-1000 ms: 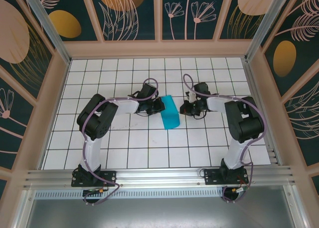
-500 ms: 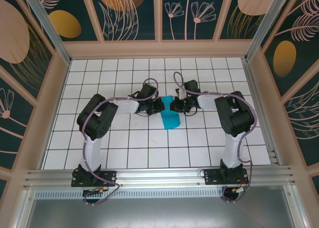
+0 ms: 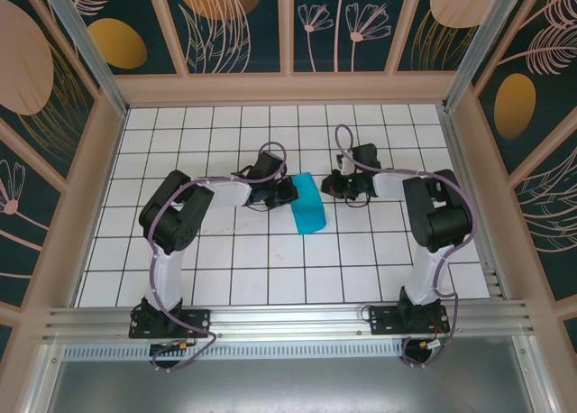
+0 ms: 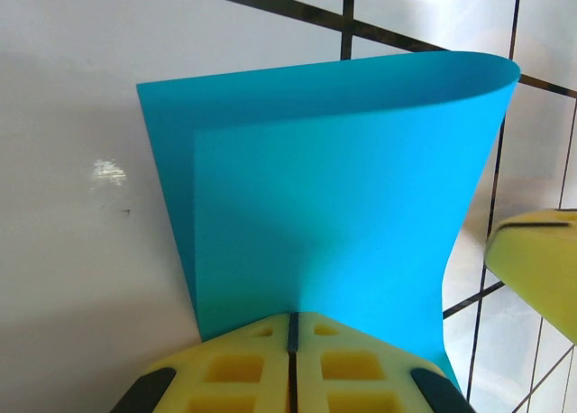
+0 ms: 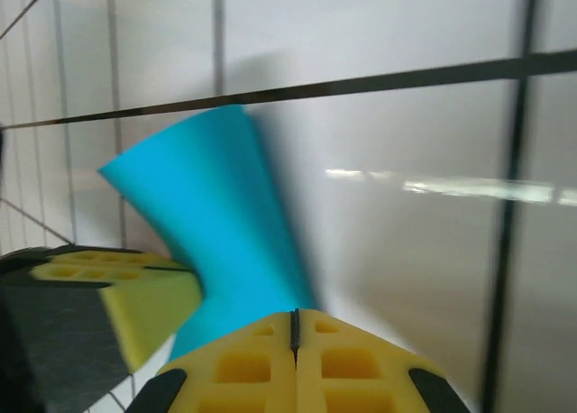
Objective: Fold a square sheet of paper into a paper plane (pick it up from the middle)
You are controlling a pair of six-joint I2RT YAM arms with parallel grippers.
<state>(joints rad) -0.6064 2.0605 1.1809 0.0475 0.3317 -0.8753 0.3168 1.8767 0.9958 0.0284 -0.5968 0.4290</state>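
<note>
Left pincer (image 3: 290,191) clamped on the square sheet of paper (image 3: 306,207) at mid-counter, with the right pincer (image 3: 332,188) closed just beside it.
The sheet stands bent and doubled on the white-tiled counter (image 3: 270,269), a little nearer the far edge than the near one. Seen from the left wrist, its lower edge runs into the seam of the pressed-together yellow pads (image 4: 234,368), its top edge curls over to the right, and its left edges lie slightly offset. The right pincer's pads meet with nothing clearly between them — the sheet's long right edge lies just to its left. Bare tiles stretch wide toward the near edge and both side edges; the far edge has a narrower strip free.
</note>
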